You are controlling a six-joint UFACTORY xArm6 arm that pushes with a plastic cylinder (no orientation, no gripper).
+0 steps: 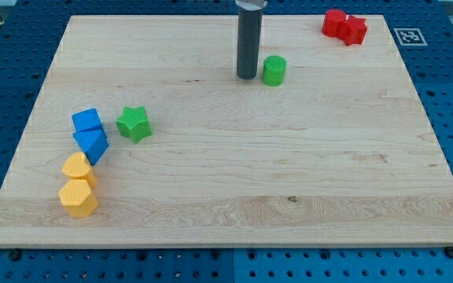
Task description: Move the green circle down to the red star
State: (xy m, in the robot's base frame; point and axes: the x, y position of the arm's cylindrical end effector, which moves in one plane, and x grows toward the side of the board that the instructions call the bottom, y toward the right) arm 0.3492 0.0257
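Resting just left of green circle (274,71): my tip (247,76).

Our rod (248,39) hangs vertical from the view's top, centre-right; our tip (247,76) sits down on the surface.

- I see the wooden tabletop (289,181) on a blue pegboard.
- Green circle (274,71) sits near the view's top, my tip (247,76) just left of it.
- Two red blocks (344,27) touch at top right.
- Green star (134,123), two blue blocks (90,134) and two yellow blocks (78,185) cluster at left.
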